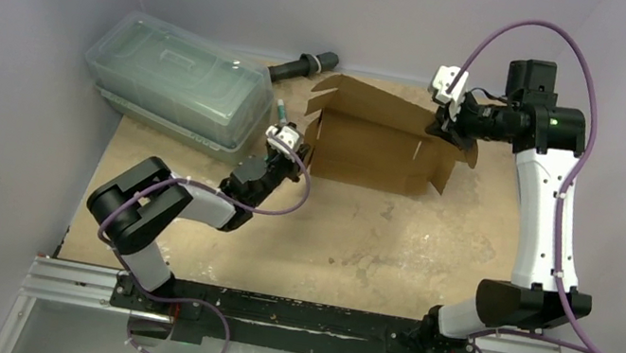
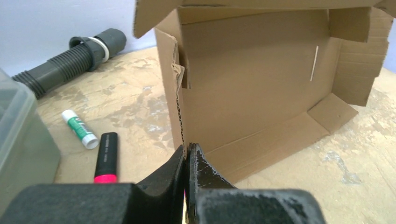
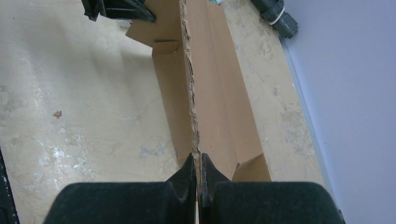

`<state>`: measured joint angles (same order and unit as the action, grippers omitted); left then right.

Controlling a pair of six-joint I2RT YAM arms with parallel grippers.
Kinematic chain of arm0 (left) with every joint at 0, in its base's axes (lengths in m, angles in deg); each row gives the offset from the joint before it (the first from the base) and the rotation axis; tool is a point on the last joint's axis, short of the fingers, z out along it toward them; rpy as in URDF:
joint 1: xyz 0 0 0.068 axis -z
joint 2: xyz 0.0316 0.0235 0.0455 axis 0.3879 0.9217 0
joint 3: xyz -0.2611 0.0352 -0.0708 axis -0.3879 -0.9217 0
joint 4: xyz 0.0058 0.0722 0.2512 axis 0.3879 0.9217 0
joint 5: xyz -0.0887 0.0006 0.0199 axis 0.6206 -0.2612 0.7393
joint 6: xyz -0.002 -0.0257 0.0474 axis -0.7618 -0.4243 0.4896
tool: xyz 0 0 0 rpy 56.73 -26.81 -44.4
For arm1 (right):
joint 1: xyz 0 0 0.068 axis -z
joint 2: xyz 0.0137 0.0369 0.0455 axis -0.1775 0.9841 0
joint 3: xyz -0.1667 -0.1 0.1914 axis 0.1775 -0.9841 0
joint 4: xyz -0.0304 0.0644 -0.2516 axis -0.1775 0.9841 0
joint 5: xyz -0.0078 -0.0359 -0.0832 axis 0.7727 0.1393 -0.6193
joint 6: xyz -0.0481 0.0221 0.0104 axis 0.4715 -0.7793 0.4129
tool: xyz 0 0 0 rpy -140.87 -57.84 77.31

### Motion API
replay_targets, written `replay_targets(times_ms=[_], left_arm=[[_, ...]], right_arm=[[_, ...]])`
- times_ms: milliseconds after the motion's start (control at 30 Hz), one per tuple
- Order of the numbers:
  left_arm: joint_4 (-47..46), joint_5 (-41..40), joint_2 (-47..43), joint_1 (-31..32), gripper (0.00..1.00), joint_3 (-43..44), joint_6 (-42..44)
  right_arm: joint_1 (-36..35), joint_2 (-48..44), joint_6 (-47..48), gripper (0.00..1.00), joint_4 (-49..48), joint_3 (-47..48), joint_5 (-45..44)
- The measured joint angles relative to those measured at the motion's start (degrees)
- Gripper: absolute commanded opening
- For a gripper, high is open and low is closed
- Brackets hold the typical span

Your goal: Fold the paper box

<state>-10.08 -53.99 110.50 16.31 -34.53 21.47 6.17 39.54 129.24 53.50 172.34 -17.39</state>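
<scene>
Left gripper (image 2: 187,150): clenched on the raw corrugated edge of the paper box (image 2: 252,84), at its left side wall, cardboard pinched between the fingers. Right gripper (image 3: 198,159): likewise clamped, on a torn cardboard edge at the box's far right corner; my own fingers hide the exact contact. Paper box: half erected at the far middle of the table (image 1: 356,241), held between both grippers, flaps loose. Its top flaps run off the left wrist view, and from the right wrist I see two long panels meeting at a torn edge. Beside the box's left wall lie a glue stick (image 2: 79,128) and a black marker (image 2: 107,156) with a pink band, the marker's near end hidden behind my left finger; from overhead I cannot pick the marker out. A clear greenish plastic container (image 1: 176,82) sits far left, cut off in the wrist view. A dark ribbed hose (image 1: 303,67) lies against the back wall, its left end partly out of frame. Table: pale board, scuffed and blotched white. Plain grey-lilac walls (image 1: 29,14) enclose three sides, and a metal rail (image 1: 294,322) carries the arm bases.
</scene>
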Motion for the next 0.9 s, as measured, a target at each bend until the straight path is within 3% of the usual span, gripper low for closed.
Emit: replay_targets(times_ms=[400, 667, 900], left_arm=[[4.74, -0.24, 4.66, 1.14, 0.0, 7.74, -2.69], [3.72, 1.73, 5.44, 1.03, 0.21, 8.07, -4.13], [2.84, 10.6, 6.27, -2.54, 0.32, 8.04, -7.85]], right_arm=[[-0.22, 0.22, 2.05, 0.0, 1.81, -2.86, 0.63], [-0.37, -0.26, 2.69, 0.0, 1.68, -5.66, 0.76], [-0.44, -0.7, 3.28, 0.0, 1.33, -7.1, 0.81]])
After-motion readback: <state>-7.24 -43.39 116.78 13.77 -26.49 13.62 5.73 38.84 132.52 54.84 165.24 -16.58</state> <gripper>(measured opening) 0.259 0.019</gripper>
